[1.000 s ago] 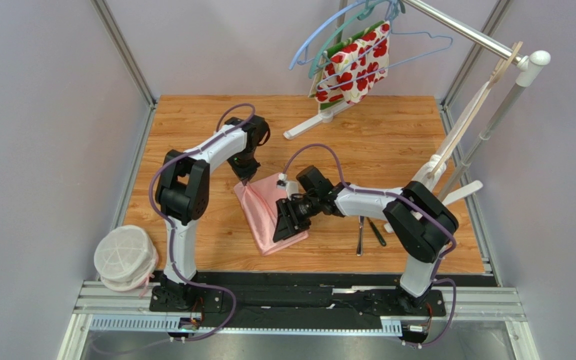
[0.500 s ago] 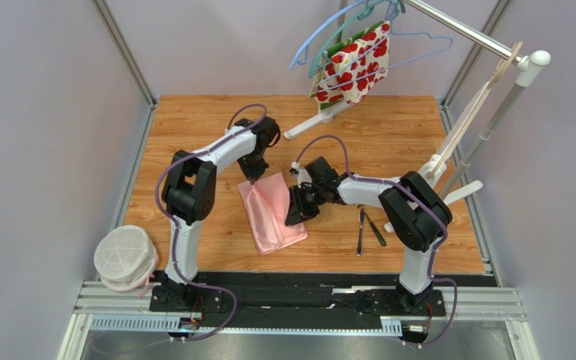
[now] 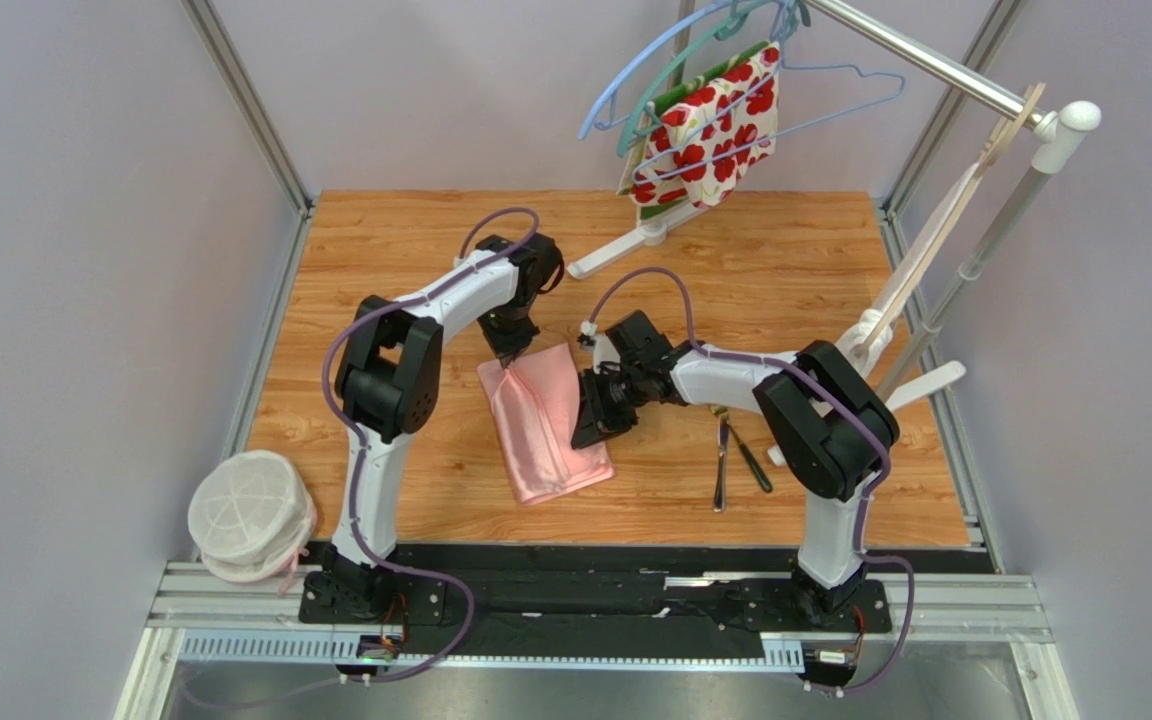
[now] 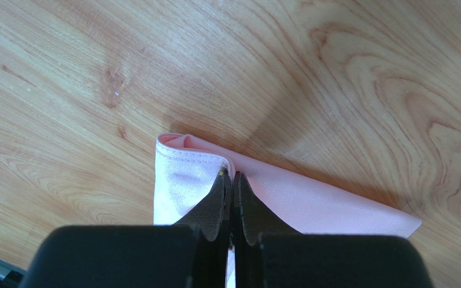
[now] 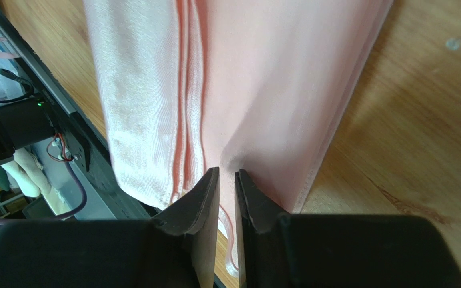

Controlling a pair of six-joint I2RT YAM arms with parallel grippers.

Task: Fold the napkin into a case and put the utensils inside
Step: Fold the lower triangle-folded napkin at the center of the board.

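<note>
**A:** From above, where does the cloth sit?

**B:** The napkin (image 3: 545, 428) lies folded into a compact pink rectangle near the middle of the table (image 3: 778, 285). The left gripper (image 3: 507, 348) is at its far corner and the right gripper (image 3: 594, 428) is at its right edge. The fork (image 3: 720, 465) and the darker piece (image 3: 752, 462) lie side by side on the wood to the right, apart from the cloth. A floral cloth (image 3: 710, 128) hangs at the back.

**A:** And the left wrist view?

**B:** The left gripper (image 4: 231, 175) has its fingers pressed together on the hemmed corner of the napkin (image 4: 311, 198), pinching it. The rest lies flat on the wood.

**A:** The right wrist?

**B:** The right gripper (image 5: 227, 172) shows only a narrow slit between its fingers. The tips are down on the napkin (image 5: 257, 72), just inside its edge. Whether a layer is caught between them I cannot tell.
</note>
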